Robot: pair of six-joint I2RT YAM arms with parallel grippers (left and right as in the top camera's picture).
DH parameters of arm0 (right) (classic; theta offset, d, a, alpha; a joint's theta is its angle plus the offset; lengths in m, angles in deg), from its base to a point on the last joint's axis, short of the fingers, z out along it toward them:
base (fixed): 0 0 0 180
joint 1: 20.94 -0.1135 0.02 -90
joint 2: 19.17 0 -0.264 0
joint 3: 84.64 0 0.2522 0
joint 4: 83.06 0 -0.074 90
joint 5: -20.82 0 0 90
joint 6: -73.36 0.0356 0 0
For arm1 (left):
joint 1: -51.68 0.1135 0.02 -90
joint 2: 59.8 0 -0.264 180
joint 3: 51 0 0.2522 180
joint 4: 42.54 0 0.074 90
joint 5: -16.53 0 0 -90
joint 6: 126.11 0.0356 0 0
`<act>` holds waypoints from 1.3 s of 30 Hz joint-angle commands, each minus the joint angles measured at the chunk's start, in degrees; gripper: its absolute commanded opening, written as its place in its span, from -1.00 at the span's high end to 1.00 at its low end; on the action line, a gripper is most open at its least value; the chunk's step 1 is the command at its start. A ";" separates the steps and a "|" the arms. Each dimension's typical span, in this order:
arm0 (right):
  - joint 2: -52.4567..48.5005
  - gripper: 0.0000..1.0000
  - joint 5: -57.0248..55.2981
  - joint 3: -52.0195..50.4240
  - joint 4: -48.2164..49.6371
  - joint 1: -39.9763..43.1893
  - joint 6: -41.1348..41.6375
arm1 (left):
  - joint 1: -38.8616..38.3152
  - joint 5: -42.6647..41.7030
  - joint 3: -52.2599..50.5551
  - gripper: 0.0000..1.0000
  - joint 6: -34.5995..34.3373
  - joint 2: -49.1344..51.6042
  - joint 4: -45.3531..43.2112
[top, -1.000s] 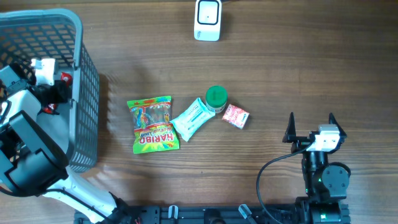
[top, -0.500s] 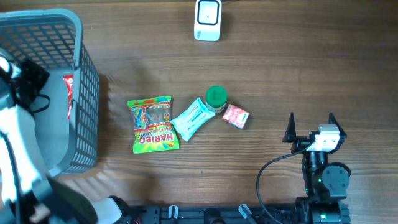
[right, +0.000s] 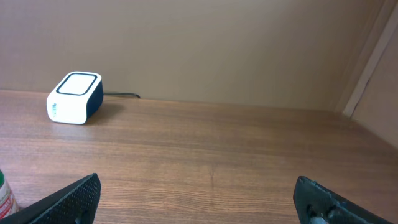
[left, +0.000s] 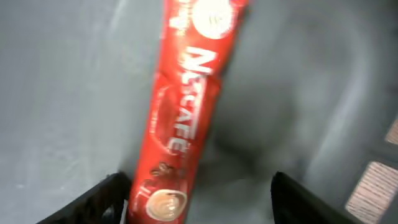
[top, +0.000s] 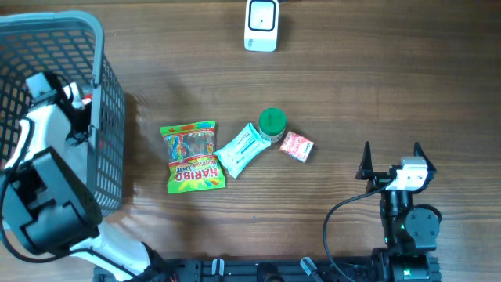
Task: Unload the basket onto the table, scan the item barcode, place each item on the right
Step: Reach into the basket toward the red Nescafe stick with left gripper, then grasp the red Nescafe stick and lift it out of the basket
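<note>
Soft even light; the red sachet (left: 180, 118) looks blurred.

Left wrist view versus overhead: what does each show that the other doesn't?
Only the left wrist: the Nescafe print on the red sachet, which lies on grey basket floor with the left hand open either side of its lower end. Only overhead: the scanner, Haribo bag, green-lidded jar and open right hand. Both: the basket.

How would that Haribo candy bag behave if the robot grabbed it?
Probably floppy: the Haribo bag lies flat with a crinkled film skin, so it may sag from a pinch. The glossy wrap looks slippery. As a flat pouch, it should slide rather than roll.
</note>
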 commanded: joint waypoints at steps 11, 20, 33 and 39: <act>0.24 -1.00 0.31 -0.07 0.31 0.02 -0.50 | -1.40 6.14 -0.48 -0.50 2.62 2.97 6.54; 0.24 -0.99 0.31 -0.07 0.31 0.02 -0.50 | -1.40 11.10 3.74 0.92 2.73 -0.98 9.94; 0.24 -0.99 0.31 -0.07 0.31 0.02 -0.50 | -1.53 -18.27 17.70 0.92 -0.85 -31.23 12.94; 0.24 -0.99 0.31 -0.07 0.31 0.02 -0.50 | -11.74 -42.32 17.55 0.92 -0.70 -33.22 17.97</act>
